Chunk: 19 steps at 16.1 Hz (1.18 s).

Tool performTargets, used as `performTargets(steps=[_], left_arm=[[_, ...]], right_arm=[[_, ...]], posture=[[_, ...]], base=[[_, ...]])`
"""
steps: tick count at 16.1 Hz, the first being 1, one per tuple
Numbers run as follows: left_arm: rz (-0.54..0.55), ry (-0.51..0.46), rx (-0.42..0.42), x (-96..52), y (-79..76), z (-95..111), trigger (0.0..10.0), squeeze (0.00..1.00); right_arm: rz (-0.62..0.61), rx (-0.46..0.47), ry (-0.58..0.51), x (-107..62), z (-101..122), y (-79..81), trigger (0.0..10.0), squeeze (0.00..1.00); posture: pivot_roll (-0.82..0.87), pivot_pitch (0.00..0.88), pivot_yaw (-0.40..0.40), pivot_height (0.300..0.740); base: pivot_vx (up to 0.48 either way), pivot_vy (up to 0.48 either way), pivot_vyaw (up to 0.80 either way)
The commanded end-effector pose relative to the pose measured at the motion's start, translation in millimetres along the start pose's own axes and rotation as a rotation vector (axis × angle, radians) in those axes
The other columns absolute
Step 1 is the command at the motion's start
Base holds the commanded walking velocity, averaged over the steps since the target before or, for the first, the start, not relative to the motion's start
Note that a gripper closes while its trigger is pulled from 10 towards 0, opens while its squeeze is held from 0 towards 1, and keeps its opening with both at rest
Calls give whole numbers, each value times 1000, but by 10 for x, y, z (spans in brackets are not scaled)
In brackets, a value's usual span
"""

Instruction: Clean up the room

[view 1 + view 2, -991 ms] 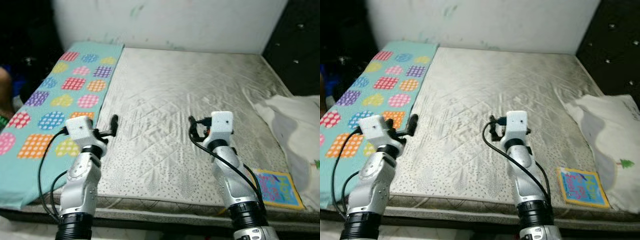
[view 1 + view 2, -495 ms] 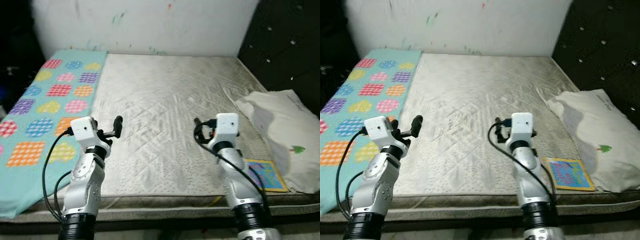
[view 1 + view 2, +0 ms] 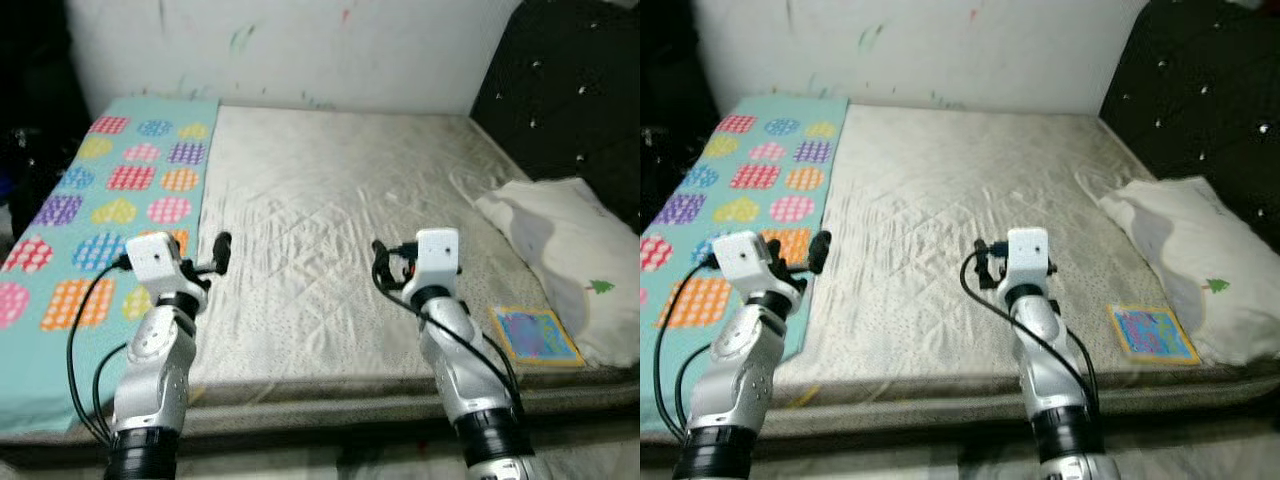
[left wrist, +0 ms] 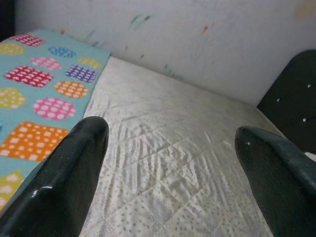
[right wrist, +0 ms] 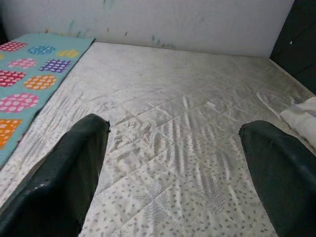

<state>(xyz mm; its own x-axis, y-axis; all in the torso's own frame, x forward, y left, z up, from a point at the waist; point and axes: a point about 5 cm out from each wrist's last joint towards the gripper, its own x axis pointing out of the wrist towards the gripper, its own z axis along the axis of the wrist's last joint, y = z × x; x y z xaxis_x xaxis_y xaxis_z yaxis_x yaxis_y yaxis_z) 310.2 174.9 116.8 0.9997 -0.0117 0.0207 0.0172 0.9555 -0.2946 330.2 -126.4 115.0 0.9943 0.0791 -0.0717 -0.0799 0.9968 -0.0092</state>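
Note:
A bare grey quilted mattress [image 3: 330,180] lies in front of me. A teal blanket [image 3: 110,200] with coloured dotted patches covers its left strip. A white pillow [image 3: 560,240] rests at the right edge, and a small colourful book [image 3: 534,335] lies flat near the front right corner. My left gripper [image 3: 218,252] is held up over the blanket's inner edge, open and holding nothing [image 4: 170,133]. My right gripper [image 3: 380,265] hovers over the mattress's front middle, also open and holding nothing [image 5: 173,127]. The book is to the right of the right arm.
A white wall [image 3: 300,50] with paint marks stands behind the bed. A dark tufted headboard [image 3: 570,90] rises at the right, behind the pillow. The mattress's front edge [image 3: 330,395] runs just below my arms. The area to the far left is dark.
The whole picture has shifted as the camera moved, bringing the pillow and headboard further into view. Both arms keep the same raised pose, fingers apart.

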Motion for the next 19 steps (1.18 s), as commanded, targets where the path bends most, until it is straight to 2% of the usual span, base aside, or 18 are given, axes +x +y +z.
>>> performTargets(steps=[1,5,19], left_arm=[[-41,5,-17,6,-80,-5,10000,0],[-69,-9,-32,-8,-98,10,10000,0],[-102,-17,-55,-39,-124,13,10000,0]], right_arm=[[-24,-9,16,-6,-28,-69,10000,0],[-23,-11,17,-7,-32,-69,10000,0],[-7,-17,17,-15,-47,-49,10000,0]], posture=[[-102,8,-17,740],[-102,8,-17,740],[-104,9,-16,740]], base=[[0,0,0],[0,0,0],[350,0,0]])
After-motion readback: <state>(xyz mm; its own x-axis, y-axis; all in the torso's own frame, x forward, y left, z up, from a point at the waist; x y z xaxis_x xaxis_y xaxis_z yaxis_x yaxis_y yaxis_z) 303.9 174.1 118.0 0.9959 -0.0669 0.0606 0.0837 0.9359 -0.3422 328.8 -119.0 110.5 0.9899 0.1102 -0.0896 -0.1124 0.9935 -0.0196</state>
